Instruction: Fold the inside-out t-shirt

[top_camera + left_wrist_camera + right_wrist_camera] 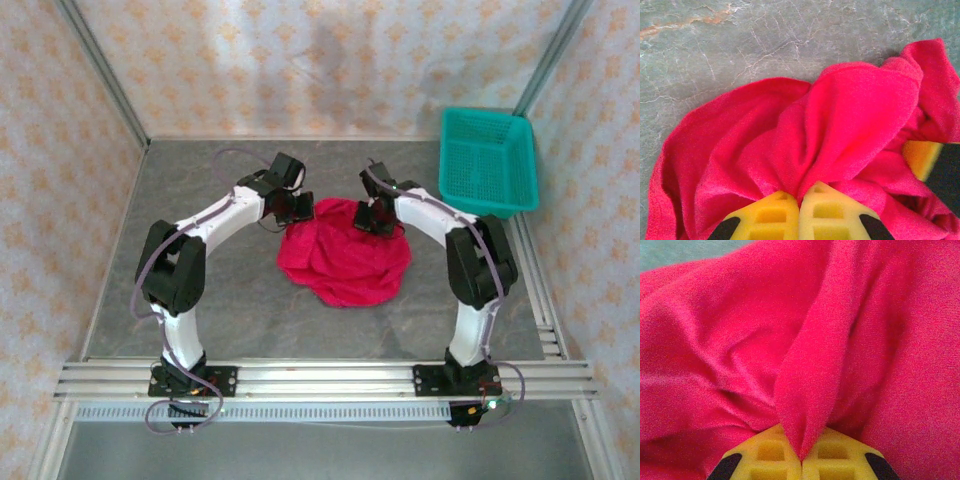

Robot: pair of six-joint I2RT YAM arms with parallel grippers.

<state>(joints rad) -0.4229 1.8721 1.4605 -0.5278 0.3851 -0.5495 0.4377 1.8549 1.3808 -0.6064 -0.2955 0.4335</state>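
While both hands have cloth pinched, you should treat this as the spreading-out step, not the fold itself. Your left hand is pressed together on a ridge of the red t-shirt at its far left edge. Your right hand is pinching a narrow fold near the far right edge. The t-shirt lies bunched in a rumpled heap on the tabletop between the two arms, well apart from the teal basket in the far right corner. By the look of it, lifting both pinches together and drawing them apart would open the heap; move evenly so neither fold slips out. You cannot tell from the cloth which part each hand holds, so look for a sleeve or hem once it hangs free, and lay it flat before any crease.
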